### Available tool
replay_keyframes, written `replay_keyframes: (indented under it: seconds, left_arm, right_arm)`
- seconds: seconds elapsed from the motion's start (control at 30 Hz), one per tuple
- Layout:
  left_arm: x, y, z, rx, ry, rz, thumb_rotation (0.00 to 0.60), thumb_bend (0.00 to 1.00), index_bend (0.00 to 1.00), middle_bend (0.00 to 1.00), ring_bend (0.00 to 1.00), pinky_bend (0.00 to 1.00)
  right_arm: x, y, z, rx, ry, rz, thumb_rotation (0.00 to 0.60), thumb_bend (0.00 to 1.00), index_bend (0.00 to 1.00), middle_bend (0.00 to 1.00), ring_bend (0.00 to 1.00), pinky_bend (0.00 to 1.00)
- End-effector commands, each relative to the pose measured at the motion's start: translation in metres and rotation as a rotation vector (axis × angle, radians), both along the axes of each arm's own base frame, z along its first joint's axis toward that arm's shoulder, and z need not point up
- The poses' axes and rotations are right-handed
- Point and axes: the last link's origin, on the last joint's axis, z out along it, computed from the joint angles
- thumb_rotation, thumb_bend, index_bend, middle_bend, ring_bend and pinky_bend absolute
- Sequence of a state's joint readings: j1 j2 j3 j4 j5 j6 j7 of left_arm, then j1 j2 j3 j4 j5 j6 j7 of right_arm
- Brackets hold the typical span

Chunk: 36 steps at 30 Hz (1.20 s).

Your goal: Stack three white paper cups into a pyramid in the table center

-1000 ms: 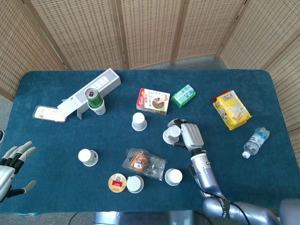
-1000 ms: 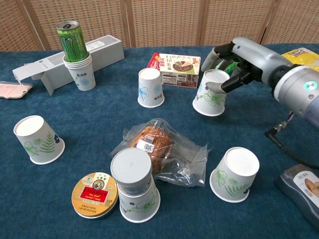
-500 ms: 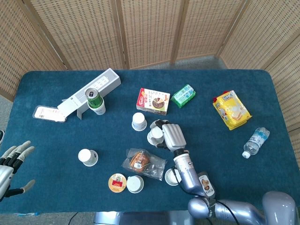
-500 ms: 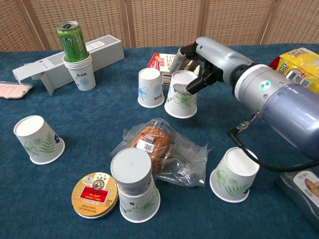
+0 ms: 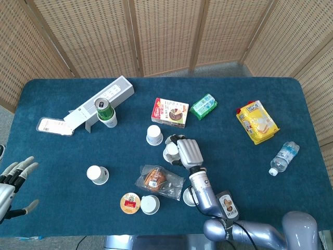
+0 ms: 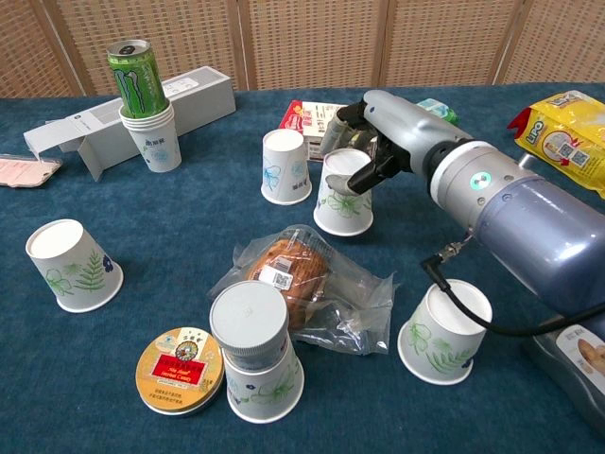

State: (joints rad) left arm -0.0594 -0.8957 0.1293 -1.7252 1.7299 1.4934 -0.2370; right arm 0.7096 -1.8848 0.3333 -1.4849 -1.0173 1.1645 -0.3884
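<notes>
My right hand [image 6: 371,142] [image 5: 186,150] grips an upside-down white paper cup [image 6: 342,200] [image 5: 170,152] with a green leaf print, set on the table just right of another inverted white cup [image 6: 285,166] [image 5: 154,135]. A third inverted cup [image 6: 444,331] [image 5: 189,197] stands at the front right, partly hidden by my right arm in the head view. One more inverted cup [image 6: 72,265] [image 5: 97,174] sits at the left. My left hand [image 5: 15,179] hovers with fingers spread at the table's left front edge, holding nothing.
A wrapped bun [image 6: 304,276] lies in front of the held cup. A round tin [image 6: 180,369] and a capped cup [image 6: 257,352] stand near the front. A green can [image 6: 138,78] sits on stacked cups by a grey box [image 6: 123,118]. Snack box [image 6: 321,121] lies at the back centre; yellow packet [image 5: 256,121] and bottle [image 5: 284,157] lie right.
My right hand has carried its cup leftward from the right of centre to a spot beside the middle cup, and lowered it there. The left hand has barely moved.
</notes>
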Motion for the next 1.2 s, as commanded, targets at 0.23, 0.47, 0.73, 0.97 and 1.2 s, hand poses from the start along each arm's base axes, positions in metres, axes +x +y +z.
replay_keyframes:
  seconds: [0.23,0.47,0.73,0.97,1.2]
  left_arm:
    - [0.0,0.0,-0.001,-0.002,0.002,0.0,0.6,0.31,0.0,0.0,0.0,0.0]
    - [0.0,0.0,-0.001,-0.004,0.002,-0.001,0.6,0.31,0.0,0.0,0.0,0.0]
    - [-0.001,0.0,0.002,0.006,-0.009,0.001,0.6,0.31,0.0,0.0,0.0,0.0]
    - [0.0,-0.001,0.002,0.001,-0.01,-0.004,0.6,0.31,0.0,0.0,0.0,0.0]
    - [-0.001,0.0,0.001,0.004,-0.003,0.002,0.6,0.31,0.0,0.0,0.0,0.0]
  right_arm:
    - [0.002,0.001,-0.004,-0.005,-0.024,-0.013,0.6,0.31,0.36,0.41,0.31,0.51]
    - [0.002,0.005,-0.004,0.022,-0.072,-0.011,0.6,0.14,0.23,0.28,0.21,0.51]
    - [-0.003,0.008,0.012,-0.007,-0.107,0.022,0.6,0.09,0.2,0.24,0.18,0.51]
    - [-0.025,0.003,0.046,-0.123,-0.142,0.03,0.6,0.09,0.24,0.24,0.18,0.42]
    - [-0.066,-0.004,0.08,-0.231,-0.158,0.017,0.6,0.09,0.25,0.24,0.18,0.38]
